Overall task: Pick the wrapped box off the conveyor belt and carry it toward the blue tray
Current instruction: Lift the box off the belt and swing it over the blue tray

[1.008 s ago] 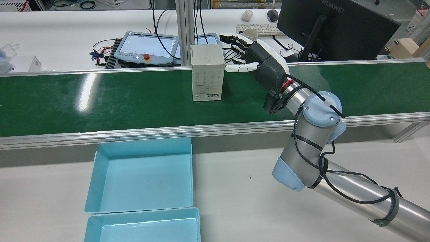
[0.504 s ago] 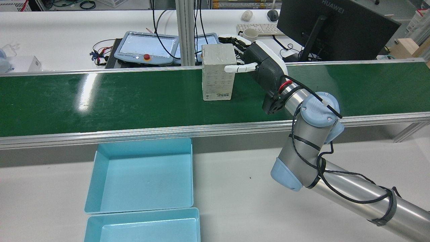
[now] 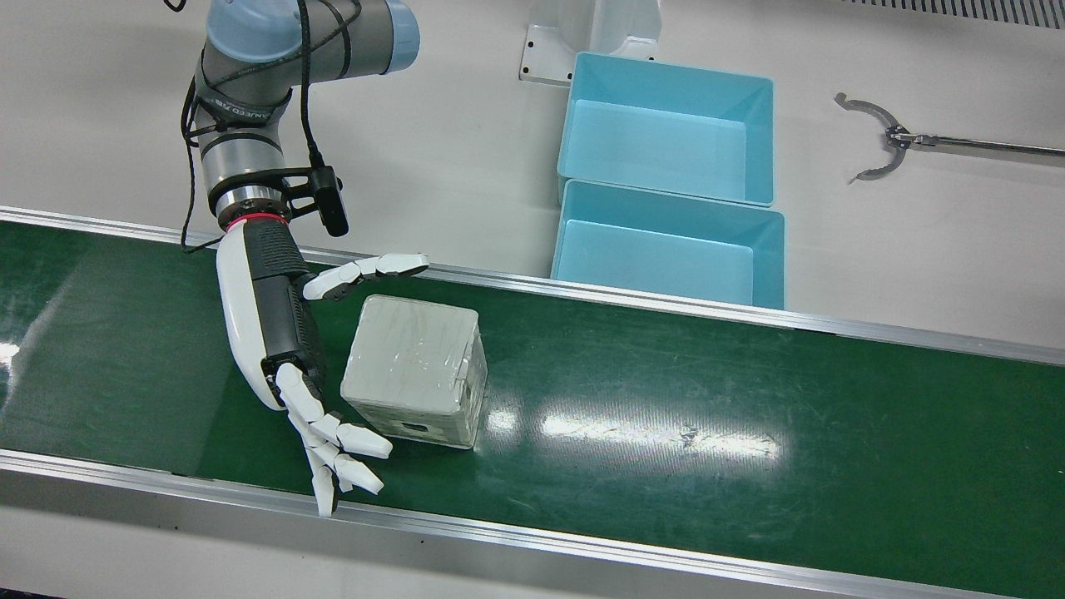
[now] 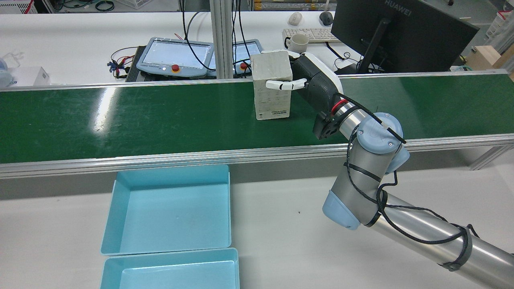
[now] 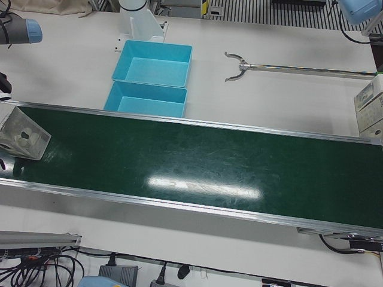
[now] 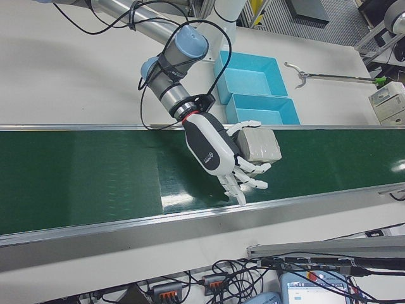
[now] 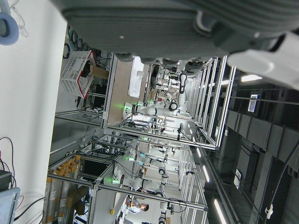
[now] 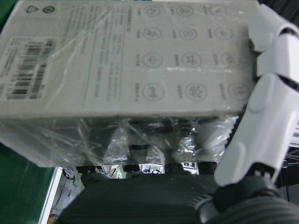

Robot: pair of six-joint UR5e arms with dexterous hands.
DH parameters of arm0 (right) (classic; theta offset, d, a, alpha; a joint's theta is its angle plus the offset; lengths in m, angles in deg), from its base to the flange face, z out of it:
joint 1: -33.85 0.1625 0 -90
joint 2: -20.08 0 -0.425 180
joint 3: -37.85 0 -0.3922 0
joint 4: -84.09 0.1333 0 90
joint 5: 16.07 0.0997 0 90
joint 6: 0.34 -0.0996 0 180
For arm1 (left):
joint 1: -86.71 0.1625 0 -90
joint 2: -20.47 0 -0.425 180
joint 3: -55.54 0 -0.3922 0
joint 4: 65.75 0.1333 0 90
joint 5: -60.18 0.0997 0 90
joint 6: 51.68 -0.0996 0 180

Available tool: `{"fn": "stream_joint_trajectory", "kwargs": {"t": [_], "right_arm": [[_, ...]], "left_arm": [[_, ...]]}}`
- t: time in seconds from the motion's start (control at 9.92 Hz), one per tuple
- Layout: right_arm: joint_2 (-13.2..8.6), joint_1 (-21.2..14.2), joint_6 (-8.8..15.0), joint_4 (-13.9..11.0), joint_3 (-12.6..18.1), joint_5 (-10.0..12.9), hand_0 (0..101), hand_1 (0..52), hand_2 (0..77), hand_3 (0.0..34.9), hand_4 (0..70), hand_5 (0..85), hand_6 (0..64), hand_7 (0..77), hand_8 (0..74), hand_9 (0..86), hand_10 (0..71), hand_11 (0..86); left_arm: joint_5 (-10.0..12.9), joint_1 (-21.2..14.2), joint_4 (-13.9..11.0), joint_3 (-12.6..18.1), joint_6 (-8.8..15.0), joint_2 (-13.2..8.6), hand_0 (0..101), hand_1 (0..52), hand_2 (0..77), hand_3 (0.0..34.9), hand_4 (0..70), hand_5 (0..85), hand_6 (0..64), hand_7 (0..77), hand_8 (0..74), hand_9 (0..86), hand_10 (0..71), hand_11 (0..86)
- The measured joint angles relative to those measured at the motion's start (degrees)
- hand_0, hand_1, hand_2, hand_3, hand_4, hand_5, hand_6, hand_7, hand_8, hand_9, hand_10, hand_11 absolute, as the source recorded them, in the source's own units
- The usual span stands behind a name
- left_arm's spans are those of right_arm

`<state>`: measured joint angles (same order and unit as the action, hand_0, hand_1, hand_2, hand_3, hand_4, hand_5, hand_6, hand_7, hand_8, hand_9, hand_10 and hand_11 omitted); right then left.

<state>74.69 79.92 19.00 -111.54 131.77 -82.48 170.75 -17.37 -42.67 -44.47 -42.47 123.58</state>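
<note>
The wrapped box (image 3: pixel 413 366), pale grey under clear film, stands upright on the green conveyor belt (image 3: pixel 666 399). My right hand (image 3: pixel 274 324) is open beside it, palm toward the box. Its thumb reaches along the tray-side face and the other fingers (image 3: pixel 341 453) spread past the far side. In the rear view the box (image 4: pixel 273 102) sits against the right hand (image 4: pixel 315 82), thumb across its near face. The right hand view shows the box (image 8: pixel 140 60) filling the frame with one finger (image 8: pixel 261 116) alongside. Two blue trays (image 4: pixel 168 212) lie on the table before the belt. The left hand view shows my left hand's (image 7: pixel 177 28) dark underside and the lab beyond.
A metal grabber tool (image 3: pixel 882 146) lies on the table beyond the trays. Behind the belt stand teach pendants (image 4: pixel 176 54), a mug (image 4: pixel 299 40) and a monitor (image 4: pixel 397 32). Aluminium rails (image 4: pixel 241 154) edge the belt on both sides.
In the rear view the box has travelled right along the belt into my right hand's spread fingers. The thumb now lies across its near face. The arm has shifted slightly.
</note>
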Motion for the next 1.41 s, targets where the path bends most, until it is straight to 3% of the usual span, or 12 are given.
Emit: {"fn": "stream_joint_trajectory", "kwargs": {"t": [0.1, 0.2, 0.3, 0.4, 0.5, 0.6, 0.71, 0.81, 0.91, 1.11, 1.31, 1.41], "right_arm": [[-0.06, -0.01, -0.08, -0.03, 0.00, 0.26, 40, 8.2, 17.5, 30.0, 20.2, 22.9, 0.0, 15.8, 0.0, 2.2, 7.1, 10.4], [-0.11, -0.02, -0.21, -0.04, 0.04, 0.67, 42, 6.5, 28.9, 27.2, 30.5, 32.7, 17.5, 34.9, 18.0, 20.2, 16.9, 20.2], [-0.19, -0.03, -0.40, -0.01, 0.28, 1.07, 42, 6.5, 28.9, 27.2, 30.5, 32.7, 17.5, 34.9, 18.0, 20.2, 16.9, 20.2], [-0.34, -0.16, -0.55, -0.02, 1.17, 1.32, 39, 6.0, 29.5, 24.6, 31.1, 32.7, 24.5, 41.5, 27.3, 28.9, 31.1, 36.5], [-0.60, -0.55, -0.60, -0.12, 2.69, 1.47, 39, 6.0, 29.5, 24.6, 31.1, 32.7, 24.5, 41.5, 27.3, 28.9, 31.1, 36.5], [-1.04, -1.42, -0.60, -0.23, 4.78, 2.00, 36, 4.4, 31.1, 18.6, 34.4, 33.8, 30.5, 45.8, 37.1, 43.6, 33.3, 48.0], [-1.45, -3.01, -0.47, -0.30, 7.25, 3.04, 36, 4.4, 31.1, 18.6, 34.4, 33.8, 30.5, 45.8, 37.1, 43.6, 33.3, 48.0], [-1.72, -5.21, -0.19, -0.33, 9.74, 4.48, 38, 2.2, 33.3, 10.8, 36.5, 39.3, 36.0, 51.8, 27.8, 43.1, 29.5, 41.5], [-1.88, -8.07, 0.87, -0.33, 12.46, 6.36, 39, 1.6, 35.5, 3.3, 36.0, 43.1, 37.1, 56.2, 25.6, 42.0, 26.7, 38.2], [-2.26, -14.57, 5.35, -0.29, 17.70, 10.37, 40, 1.1, 36.0, 0.4, 36.0, 43.1, 37.1, 57.8, 25.1, 42.0, 27.3, 38.2], [-3.97, -19.85, 8.78, -0.60, 20.07, 12.35, 42, 1.1, 36.0, 1.9, 36.5, 43.6, 37.1, 57.8, 18.5, 33.8, 22.4, 32.2], [-4.60, -21.80, 9.76, -0.73, 20.52, 12.72, 42, 1.1, 36.0, 5.3, 33.8, 45.8, 37.1, 57.8, 8.7, 26.2, 14.2, 26.2]], "left_arm": [[0.00, 0.00, 0.00, 0.00, 0.00, 0.00, 0, 0.0, 1.1, 0.0, 0.0, 0.5, 0.0, 0.5, 0.5, 0.0, 0.5, 0.0], [0.00, 0.00, 0.00, 0.00, 0.00, 0.00, 0, 0.0, 1.1, 0.0, 0.0, 0.5, 0.0, 0.5, 0.5, 0.0, 0.5, 0.0], [0.00, 0.00, 0.00, 0.00, 0.00, 0.00, 0, 0.0, 1.1, 0.0, 0.0, 0.5, 0.0, 0.5, 0.5, 0.5, 0.5, 0.0], [0.00, 0.00, 0.00, 0.00, 0.00, 0.00, 0, 0.0, 1.1, 0.0, 0.0, 0.5, 0.0, 0.5, 0.5, 0.0, 0.0, 0.0], [0.00, 0.00, 0.00, 0.00, 0.00, 0.00, 0, 0.0, 0.5, 0.0, 0.0, 0.5, 0.0, 0.5, 0.5, 0.0, 0.5, 0.0], [0.00, 0.00, 0.00, 0.00, 0.00, 0.00, 0, 0.0, 1.1, 0.0, 0.0, 0.5, 0.0, 0.5, 0.5, 0.0, 0.5, 0.0], [0.00, 0.00, 0.00, 0.00, 0.00, 0.00, 0, 0.0, 0.5, 0.0, 0.0, 0.5, 0.0, 0.5, 0.5, 0.0, 0.5, 0.0], [0.00, 0.00, 0.00, 0.00, 0.00, 0.00, 0, 0.0, 1.1, 0.0, 0.0, 0.5, 0.0, 0.5, 0.5, 0.0, 0.5, 0.0], [0.00, 0.00, 0.00, 0.00, 0.00, 0.00, 0, 0.0, 1.1, 0.0, 0.0, 0.5, 0.0, 0.5, 0.5, 0.0, 0.5, 0.0], [0.00, 0.00, 0.00, 0.00, 0.00, 0.00, 0, 0.0, 1.1, 0.0, 0.0, 0.5, 0.0, 0.5, 0.5, 0.5, 0.5, 0.0], [0.00, 0.00, 0.00, 0.00, 0.00, 0.00, 0, 0.0, 1.1, 0.0, 0.0, 0.5, 0.0, 0.5, 0.5, 0.5, 0.0, 0.0], [0.00, 0.00, 0.00, 0.00, 0.00, 0.00, 0, 0.0, 0.5, 0.0, 0.0, 0.5, 0.0, 0.5, 0.0, 0.0, 0.5, 0.0]]}}
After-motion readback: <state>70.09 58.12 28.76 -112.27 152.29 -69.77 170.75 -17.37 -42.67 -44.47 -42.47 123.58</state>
